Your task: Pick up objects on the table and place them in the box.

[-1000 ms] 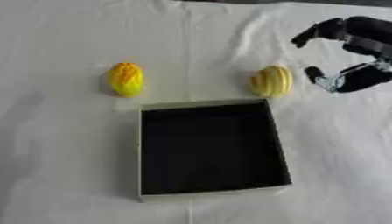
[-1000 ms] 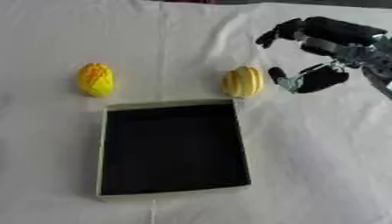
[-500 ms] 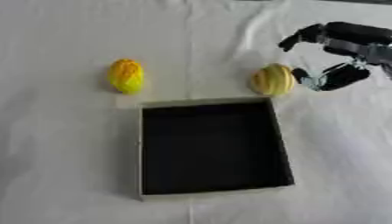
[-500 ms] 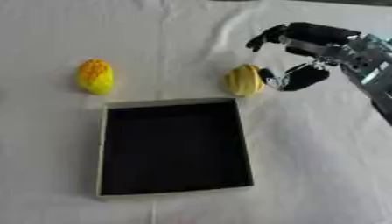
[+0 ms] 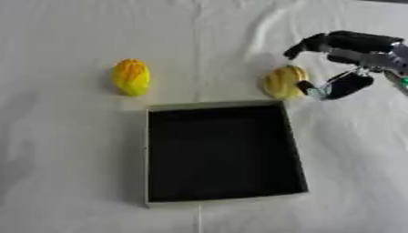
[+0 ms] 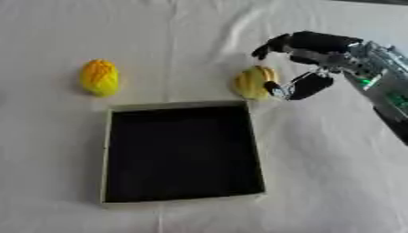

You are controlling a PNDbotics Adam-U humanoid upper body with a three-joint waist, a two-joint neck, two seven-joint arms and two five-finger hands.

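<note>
1. In the left eye view, the right hand [image 5: 344,63] comes in from the right side, just beside a pale yellow fruit [image 5: 283,82]. Its fingers arch over the top of the fruit and its thumb sits low at the fruit's right side. The hand is open and holds nothing yet (it is hard to say if the thumb tip touches the fruit). The fruit lies on the white tabletop [image 5: 72,164], just past the far right corner of the box [image 5: 226,195]. A second, brighter yellow and orange fruit [image 5: 130,76] lies well apart to the left.

2. In the right eye view, the same fruit sits in the gap between the fingers and the thumb, and the silver arm runs off to the right edge. The box is empty and dark inside. The left hand shows in no view.

3. To do this step well, the robot should likely slide the hand a little more round the fruit, close on its middle, then lift straight up. A round fruit might roll away if pushed from one side.
</note>
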